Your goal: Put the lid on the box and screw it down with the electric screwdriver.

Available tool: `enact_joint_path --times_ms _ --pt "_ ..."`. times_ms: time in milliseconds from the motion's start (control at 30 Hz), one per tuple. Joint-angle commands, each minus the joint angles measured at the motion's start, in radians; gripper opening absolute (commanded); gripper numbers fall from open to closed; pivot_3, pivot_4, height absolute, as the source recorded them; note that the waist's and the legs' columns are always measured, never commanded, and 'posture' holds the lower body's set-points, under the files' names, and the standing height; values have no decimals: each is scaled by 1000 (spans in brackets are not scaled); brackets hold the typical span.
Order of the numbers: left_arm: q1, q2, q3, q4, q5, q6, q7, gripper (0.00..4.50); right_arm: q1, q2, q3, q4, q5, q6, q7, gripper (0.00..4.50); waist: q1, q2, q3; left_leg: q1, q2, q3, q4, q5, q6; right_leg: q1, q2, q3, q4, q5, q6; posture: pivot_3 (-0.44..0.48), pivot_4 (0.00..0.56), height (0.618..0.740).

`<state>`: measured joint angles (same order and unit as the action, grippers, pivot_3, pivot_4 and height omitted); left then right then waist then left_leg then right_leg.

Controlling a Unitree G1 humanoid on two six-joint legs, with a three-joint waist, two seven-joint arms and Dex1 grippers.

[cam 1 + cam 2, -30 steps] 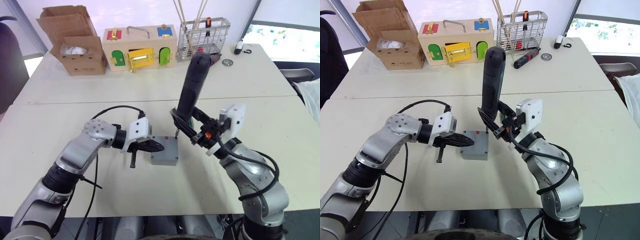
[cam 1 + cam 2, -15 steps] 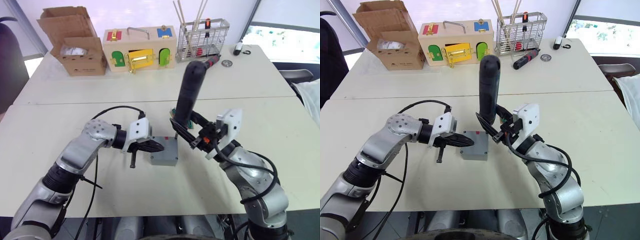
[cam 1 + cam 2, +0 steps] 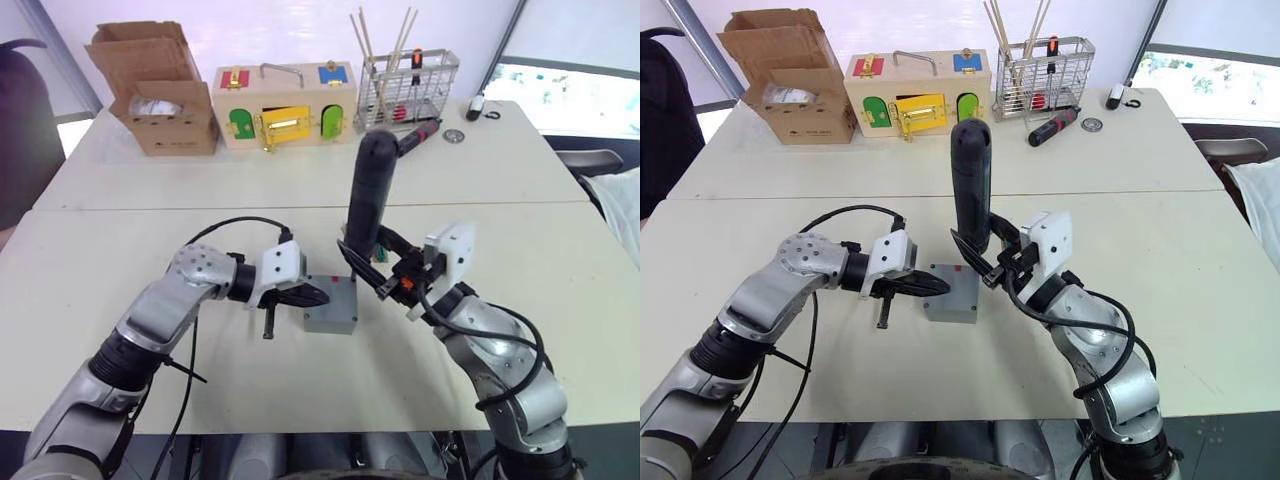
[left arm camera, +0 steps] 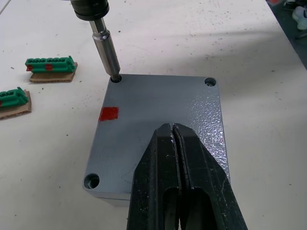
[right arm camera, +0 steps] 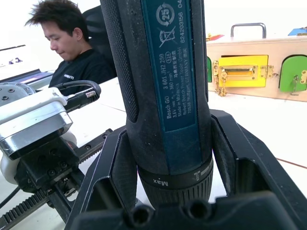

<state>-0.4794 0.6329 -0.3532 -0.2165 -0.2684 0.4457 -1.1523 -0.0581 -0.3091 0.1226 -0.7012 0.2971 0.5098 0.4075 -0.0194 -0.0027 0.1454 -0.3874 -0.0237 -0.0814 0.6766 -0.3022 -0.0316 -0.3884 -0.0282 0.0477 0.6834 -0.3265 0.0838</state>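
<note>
The grey lid (image 4: 158,108), with a small red mark, lies flat on the grey box (image 3: 329,322) in the middle of the near table. My left gripper (image 4: 171,128) is shut, and its tips rest on the lid's top. My right gripper (image 3: 368,265) is shut on the electric screwdriver (image 3: 364,198), a black cylinder standing nearly upright. The screwdriver's metal bit (image 4: 107,47) sits in the hole at one corner of the lid, on the far side of the box. Open screw holes (image 4: 209,82) show in the other visible corners.
Two green connector pieces (image 4: 50,64) lie on the table just beyond the box. On the far table stand a cardboard carton (image 3: 160,95), a wooden box with coloured doors (image 3: 282,105), a wire basket (image 3: 405,80) and a hand screwdriver (image 3: 415,130). A seated person (image 5: 67,43) is at the side.
My right gripper has brought the screwdriver's top leftward, so the tool stands more upright over the box's corner. The left gripper has stayed on the lid. The camera has shifted slightly.
</note>
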Motion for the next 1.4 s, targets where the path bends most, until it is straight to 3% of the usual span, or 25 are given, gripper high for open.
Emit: enact_joint_path --times_ms 33,433,633,1400 --pt "21 10 -32 8 31 17 0 0 40 -18 42 60 -4 39 11 1836 1 -1 -2 0 0 0 0 0 0 0 0 0 0 0 0 0 150 740" --pt "23 9 -31 7 32 15 5 0 52 -26 39 92 -4 45 7 1836 3 -5 -10 3 0 0 -3 0 0 3 0 0 -2 0 0 0 150 740" --pt "24 10 -32 8 39 10 1 0 70 -31 49 112 -17 26 12 1836 3 -4 -11 22 1 0 -15 -1 1 23 0 0 -17 0 0 0 150 740" --pt "24 13 -34 10 44 8 2 0 89 -52 67 175 -46 -16 13 1836 5 -5 -13 25 1 0 -17 -1 2 26 -1 0 -20 -1 -1 0 150 740"
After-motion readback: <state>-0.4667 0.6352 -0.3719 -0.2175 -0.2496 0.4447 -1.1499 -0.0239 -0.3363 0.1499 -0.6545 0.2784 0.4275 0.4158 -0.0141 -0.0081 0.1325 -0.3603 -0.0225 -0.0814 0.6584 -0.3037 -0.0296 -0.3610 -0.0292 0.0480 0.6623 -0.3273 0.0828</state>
